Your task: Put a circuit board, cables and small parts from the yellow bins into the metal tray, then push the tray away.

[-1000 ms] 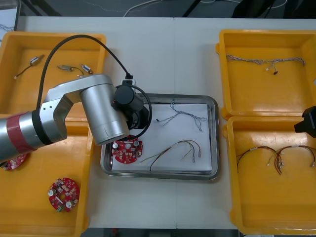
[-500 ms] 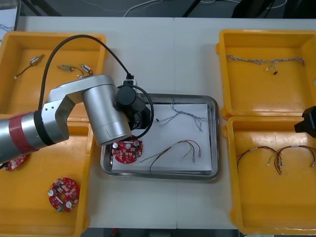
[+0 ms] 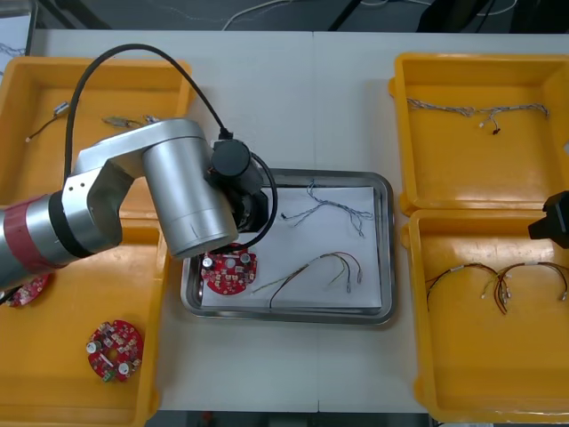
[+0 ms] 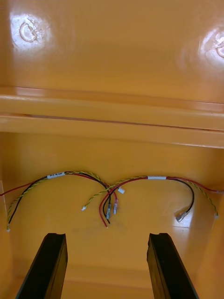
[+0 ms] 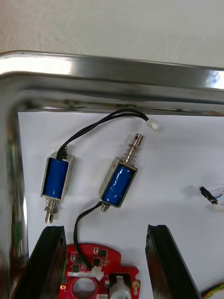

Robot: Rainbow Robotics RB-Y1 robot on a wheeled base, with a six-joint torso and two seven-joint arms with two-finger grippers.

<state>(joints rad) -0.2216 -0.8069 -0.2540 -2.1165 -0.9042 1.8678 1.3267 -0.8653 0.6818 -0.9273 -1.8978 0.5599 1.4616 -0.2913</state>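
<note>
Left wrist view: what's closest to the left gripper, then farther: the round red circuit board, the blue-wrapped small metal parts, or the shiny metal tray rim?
1. Round red circuit board, between the left gripper's fingers.
2. Blue-wrapped small metal parts, just beyond the fingertips.
3. Shiny metal tray rim, farthest.

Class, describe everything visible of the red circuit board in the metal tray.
The circuit board is round and red, studded with small silver and white components. It lies flat on the white lining in the metal tray's near-left corner, partly under the left arm. The left gripper hangs open above it. A black wire from a small metal part ends at its white connector.
</note>
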